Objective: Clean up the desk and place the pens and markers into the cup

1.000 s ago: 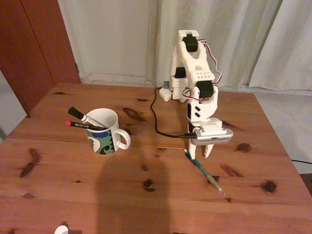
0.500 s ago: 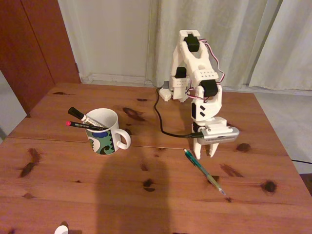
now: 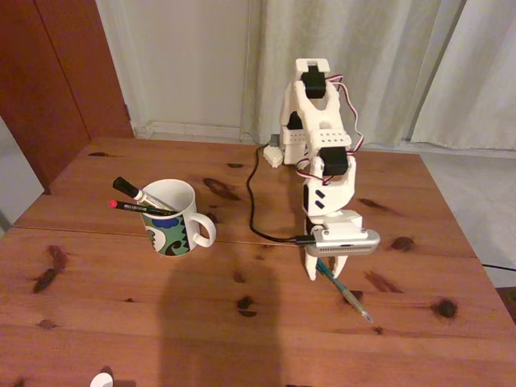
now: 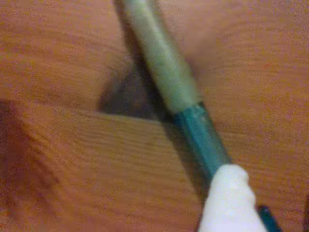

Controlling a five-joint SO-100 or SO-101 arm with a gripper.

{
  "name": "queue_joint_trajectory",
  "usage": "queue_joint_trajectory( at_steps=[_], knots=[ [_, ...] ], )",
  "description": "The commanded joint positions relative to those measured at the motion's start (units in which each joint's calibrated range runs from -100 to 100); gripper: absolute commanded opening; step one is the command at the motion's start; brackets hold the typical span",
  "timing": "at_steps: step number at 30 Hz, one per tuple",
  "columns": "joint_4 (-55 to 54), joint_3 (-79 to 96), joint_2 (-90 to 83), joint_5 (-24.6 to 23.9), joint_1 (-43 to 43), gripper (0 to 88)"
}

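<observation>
At the left of the fixed view stands the white ceramic mug with the green, blue and black wavy band (image 3: 173,218), on the reddish-brown knotted pine desk (image 3: 105,298); a thick white marker with a black cap (image 3: 137,193) and a thin black pen with a red tip (image 3: 133,207) lean out of it over its left rim; well to the right, the white two-finger gripper (image 3: 326,268) is low over the upper end of the teal-green pen with the clear tip (image 3: 348,295), which lies flat on the wood, slanting down to the right; the fingers look to straddle the barrel with a gap, but whether they touch it I cannot tell; to do this well I'd say centre the barrel between them, close squarely across it, and lift level before carrying it left to the mug; in the wrist view the teal pen (image 4: 200,137) is blurred and cut by the frame, one white fingertip (image 4: 231,203) covering its lower part; the other finger is hard to make out.
</observation>
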Motion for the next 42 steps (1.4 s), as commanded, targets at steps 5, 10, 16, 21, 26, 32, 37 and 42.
queue_joint_trajectory(
  at_steps=[5,10,16,21,26,32,37,42],
  knots=[
    [0.38,-2.37,-0.4,1.65,-0.39,15.8],
    [0.98,-2.37,-1.15,1.65,-0.79,15.8],
    [6.48,-3.18,-1.48,1.7,-2.32,15.8],
    [6.66,-2.46,-2.88,1.65,-3.04,15.8],
    [8.21,-2.55,-4.79,1.7,-3.2,15.8],
    [14.05,-3.18,-10.0,1.49,-4.49,15.8],
    [15.26,-2.64,-12.81,1.33,-4.57,15.8],
    [15.26,-2.55,-12.73,1.33,-3.85,15.8]
  ],
)
